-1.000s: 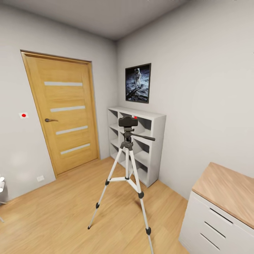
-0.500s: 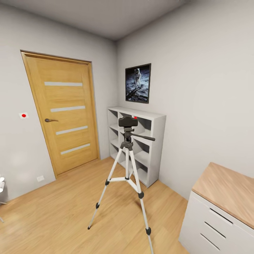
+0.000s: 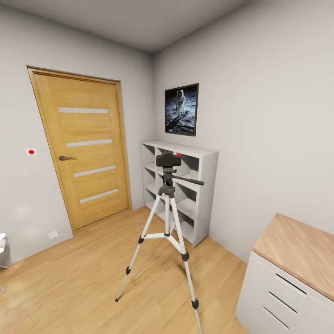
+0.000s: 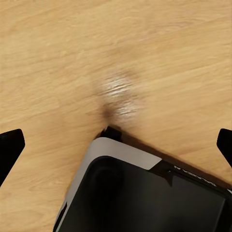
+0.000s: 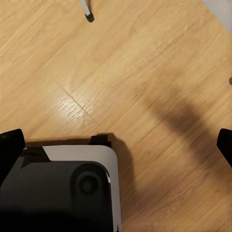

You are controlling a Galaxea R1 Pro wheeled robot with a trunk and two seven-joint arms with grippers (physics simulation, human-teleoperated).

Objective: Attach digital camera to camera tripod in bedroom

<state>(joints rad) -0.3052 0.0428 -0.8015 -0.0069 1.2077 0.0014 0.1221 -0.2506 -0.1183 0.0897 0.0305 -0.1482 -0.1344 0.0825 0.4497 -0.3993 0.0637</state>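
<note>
Camera mounted in the bedroom
The digital camera (image 3: 168, 159) sat atop the camera tripod (image 3: 167, 222); both grippers' fingers were spread; no legible writing.

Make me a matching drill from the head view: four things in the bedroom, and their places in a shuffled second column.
1. digital camera
2. astronaut picture
3. wooden door
4. wood-topped desk

a. on the wall above the white cube shelf
b. lower right of the view
c. on the head of the camera tripod
d. in the left wall

Pairs: 1-c, 2-a, 3-d, 4-b
</note>
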